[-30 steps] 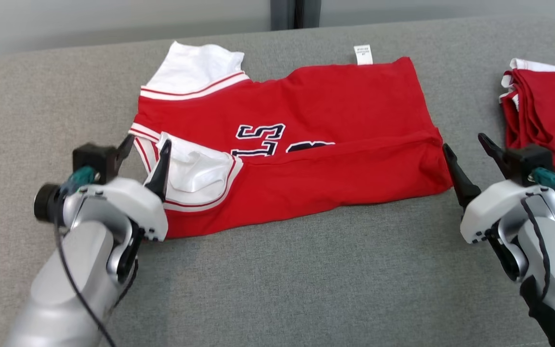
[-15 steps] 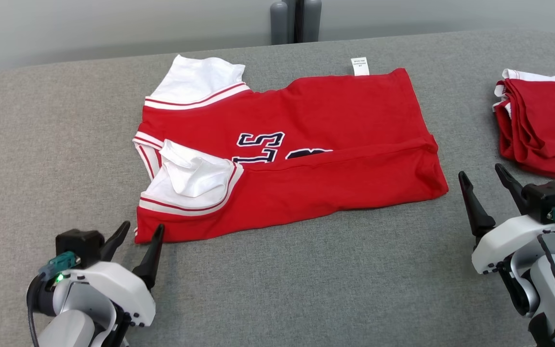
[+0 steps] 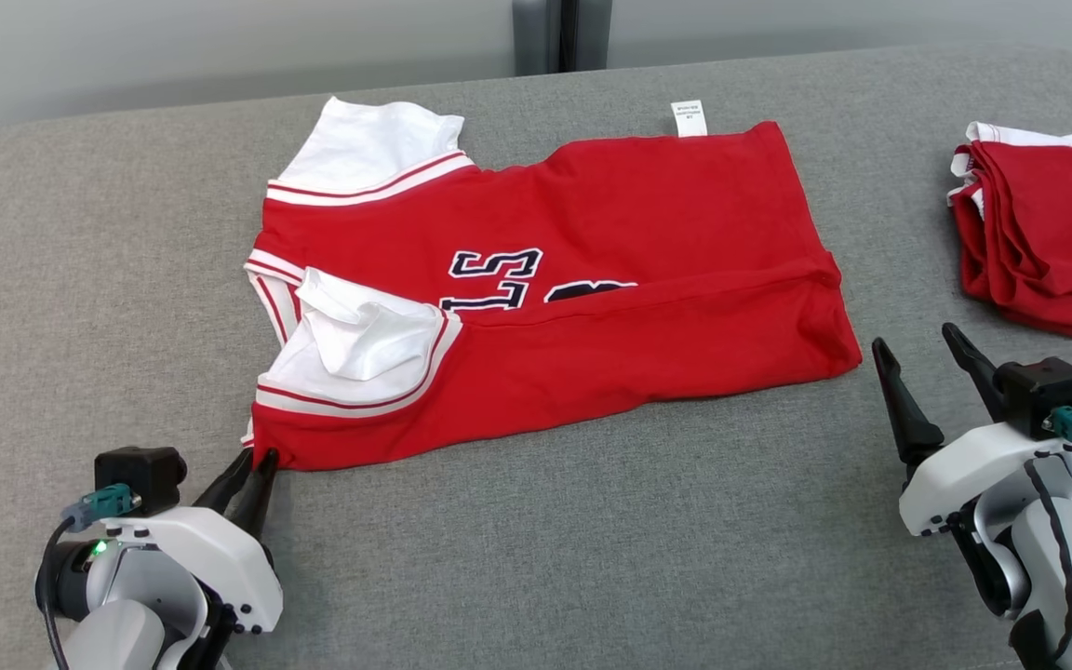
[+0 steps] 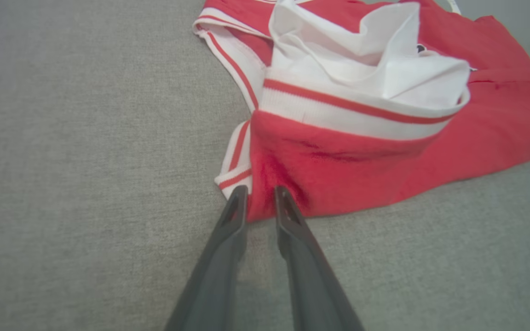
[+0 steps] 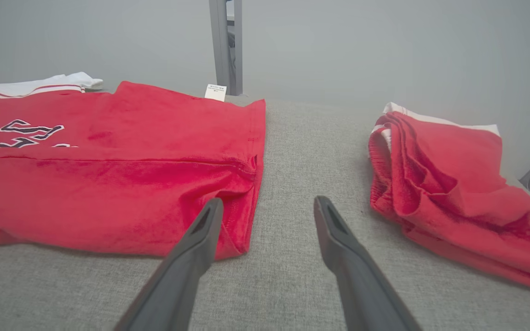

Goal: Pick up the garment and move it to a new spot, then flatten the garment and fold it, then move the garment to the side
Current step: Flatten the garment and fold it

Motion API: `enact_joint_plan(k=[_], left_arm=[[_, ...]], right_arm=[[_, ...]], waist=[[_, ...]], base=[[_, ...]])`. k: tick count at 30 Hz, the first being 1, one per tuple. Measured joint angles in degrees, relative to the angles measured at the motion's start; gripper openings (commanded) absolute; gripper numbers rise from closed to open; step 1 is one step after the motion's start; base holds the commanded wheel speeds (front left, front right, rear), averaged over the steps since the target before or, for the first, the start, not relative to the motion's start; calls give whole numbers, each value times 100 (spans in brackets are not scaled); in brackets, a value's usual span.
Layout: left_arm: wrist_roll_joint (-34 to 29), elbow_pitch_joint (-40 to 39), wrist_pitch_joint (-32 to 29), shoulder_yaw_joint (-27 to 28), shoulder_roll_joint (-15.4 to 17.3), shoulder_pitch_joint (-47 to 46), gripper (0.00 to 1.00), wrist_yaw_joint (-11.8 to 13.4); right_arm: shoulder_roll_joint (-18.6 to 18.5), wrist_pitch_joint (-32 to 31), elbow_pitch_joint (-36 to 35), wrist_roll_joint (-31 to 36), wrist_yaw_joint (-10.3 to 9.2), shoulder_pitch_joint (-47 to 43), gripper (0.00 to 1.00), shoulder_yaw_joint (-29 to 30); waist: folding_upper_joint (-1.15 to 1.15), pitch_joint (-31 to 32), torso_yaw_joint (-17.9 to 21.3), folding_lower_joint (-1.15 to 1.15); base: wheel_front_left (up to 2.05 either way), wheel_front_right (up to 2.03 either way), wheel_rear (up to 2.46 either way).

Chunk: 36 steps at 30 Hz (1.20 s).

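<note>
Garment, a red jersey with white sleeves and dark lettering, lies spread across the middle of the grey cloth-covered worktop. Its near long side is folded over onto the body, and its white label points to the far edge. One white sleeve lies crumpled on top of the fold at the end toward the left edge.

The left gripper sits low toward the near left corner. Its jaws are narrow, and the left wrist view shows the garment's near red corner caught between their tips.

The right gripper hovers toward the near right corner, just beside the garment's hem end. Its jaws are wide and hold nothing; in the right wrist view one finger overlaps the hem corner, and I cannot tell whether it touches.

A second red garment lies folded in a heap at the right edge, apart from the jersey.
</note>
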<state>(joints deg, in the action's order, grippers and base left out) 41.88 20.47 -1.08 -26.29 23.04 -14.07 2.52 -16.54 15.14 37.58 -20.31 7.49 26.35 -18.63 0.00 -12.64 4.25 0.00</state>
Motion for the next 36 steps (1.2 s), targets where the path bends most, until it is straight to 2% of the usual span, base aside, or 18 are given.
enact_joint_plan(k=[1,2,9,19,20,21,22,23,25,31,36], left_arm=[[0,51,-9,-4,0,-39,10,-4],[0,90,-8,-4,-2,-69,0,-22],[1,256,32,-81,1,-142,0,-199],[-24,237,122,-171,25,-166,0,-299],[-27,237,135,-176,24,-177,0,-304],[-29,240,135,-185,23,-183,0,-304],[-37,244,135,-193,23,-190,0,-305],[-43,246,135,-201,21,-202,0,-308],[-44,256,135,-220,20,-243,0,-323],[-51,293,170,-249,29,-250,0,-328],[-15,220,183,-276,62,-156,0,-380]], right_arm=[[3,0,13,-11,0,6,100,-27],[8,0,30,-31,1,13,100,-45],[41,0,325,-301,0,185,100,-303],[91,0,1481,-1117,1,782,100,-1196],[104,-1,1582,-1189,0,838,95,-1296],[115,-1,1671,-1269,0,899,75,-1395],[121,-1,1739,-1350,0,957,49,-1482],[122,-1,1806,-1425,0,1003,35,-1564],[114,0,1925,-1568,0,1065,0,-1712],[7,0,2061,-1949,1,1103,0,-1981],[-204,0,1783,-2128,1,937,0,-1950]], waist=[[0,-5,4,0],[0,-9,7,0],[0,26,-30,0],[0,-24,-244,0],[0,-34,-257,0],[0,-44,-268,0],[0,-54,-279,0],[0,-63,-290,0],[0,-68,-309,0],[0,-10,-329,0],[0,82,-332,0]], base=[[0,0,0],[0,0,0],[0,0,0],[0,0,0],[0,0,0],[0,0,0],[0,0,0],[0,0,0],[0,0,0],[0,0,0],[0,0,0]])
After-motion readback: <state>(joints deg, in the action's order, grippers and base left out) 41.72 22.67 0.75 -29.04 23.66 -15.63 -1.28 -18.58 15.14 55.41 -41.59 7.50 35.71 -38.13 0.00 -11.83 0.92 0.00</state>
